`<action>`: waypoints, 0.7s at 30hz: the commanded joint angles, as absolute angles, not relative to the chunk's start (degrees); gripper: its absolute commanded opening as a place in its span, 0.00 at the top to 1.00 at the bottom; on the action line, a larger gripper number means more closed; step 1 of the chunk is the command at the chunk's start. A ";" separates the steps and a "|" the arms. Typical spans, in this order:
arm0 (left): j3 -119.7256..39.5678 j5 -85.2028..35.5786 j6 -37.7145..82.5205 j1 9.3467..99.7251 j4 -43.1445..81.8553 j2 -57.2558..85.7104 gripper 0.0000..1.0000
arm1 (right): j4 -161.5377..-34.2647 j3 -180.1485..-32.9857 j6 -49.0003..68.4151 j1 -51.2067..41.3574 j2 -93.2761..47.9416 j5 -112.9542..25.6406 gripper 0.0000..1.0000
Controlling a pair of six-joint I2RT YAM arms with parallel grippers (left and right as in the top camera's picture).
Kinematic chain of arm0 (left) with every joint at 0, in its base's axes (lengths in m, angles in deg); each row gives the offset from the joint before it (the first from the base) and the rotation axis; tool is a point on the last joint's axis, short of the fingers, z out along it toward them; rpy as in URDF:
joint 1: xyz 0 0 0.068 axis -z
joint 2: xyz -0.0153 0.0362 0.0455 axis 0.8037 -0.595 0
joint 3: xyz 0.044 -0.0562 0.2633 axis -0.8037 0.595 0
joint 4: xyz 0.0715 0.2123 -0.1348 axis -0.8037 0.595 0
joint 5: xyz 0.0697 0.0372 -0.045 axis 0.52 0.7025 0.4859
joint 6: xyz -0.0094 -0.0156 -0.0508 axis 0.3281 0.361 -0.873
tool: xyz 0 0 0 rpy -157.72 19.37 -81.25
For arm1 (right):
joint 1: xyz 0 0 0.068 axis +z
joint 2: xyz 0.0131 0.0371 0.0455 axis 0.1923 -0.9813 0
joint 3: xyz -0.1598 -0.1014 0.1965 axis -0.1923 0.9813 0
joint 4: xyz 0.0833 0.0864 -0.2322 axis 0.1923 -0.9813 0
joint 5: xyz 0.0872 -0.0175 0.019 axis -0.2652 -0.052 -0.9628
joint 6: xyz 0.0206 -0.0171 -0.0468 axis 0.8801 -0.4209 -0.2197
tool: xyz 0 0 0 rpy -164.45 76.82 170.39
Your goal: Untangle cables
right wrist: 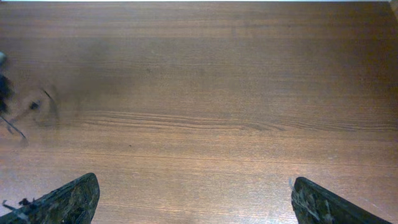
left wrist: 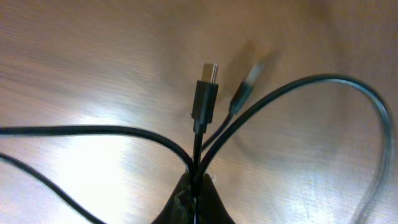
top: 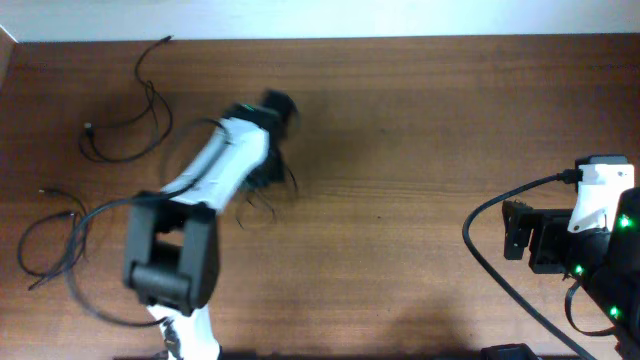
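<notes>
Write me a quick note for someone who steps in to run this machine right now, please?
Left tool: shut on the pinched cable near mid-table, with several of its strands bunched in the grip.
Right tool: open and empty, over bare table at the right.
Other cables: the upper-left cable and the lower-left cable lie in loose loops, apart from each other.
Done: the three cables look separated.
Left: probably lay the pinched cable down clear of the others and check it for knots.

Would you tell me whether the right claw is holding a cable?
No, the right claw stands wide open, and only the table shows between its jaws.
</notes>
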State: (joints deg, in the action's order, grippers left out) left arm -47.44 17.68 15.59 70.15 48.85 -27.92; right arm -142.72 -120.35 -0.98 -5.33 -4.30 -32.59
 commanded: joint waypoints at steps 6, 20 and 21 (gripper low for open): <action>-51.40 18.01 15.40 36.34 50.64 -18.96 1.00 | -142.52 -121.09 -0.92 -5.59 -4.41 -31.93 0.02; -53.32 1.46 21.23 30.13 54.82 -17.32 0.01 | -142.98 -121.09 -0.87 -5.48 -7.95 -32.59 0.02; -56.30 1.48 21.26 30.11 57.00 -15.51 0.01 | -142.98 -121.09 -0.85 -5.48 -8.06 -32.59 0.02</action>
State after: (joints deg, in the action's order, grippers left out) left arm -49.13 3.60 19.03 30.22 53.81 -18.88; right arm -142.98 -120.35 -0.98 -5.33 -7.88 -32.63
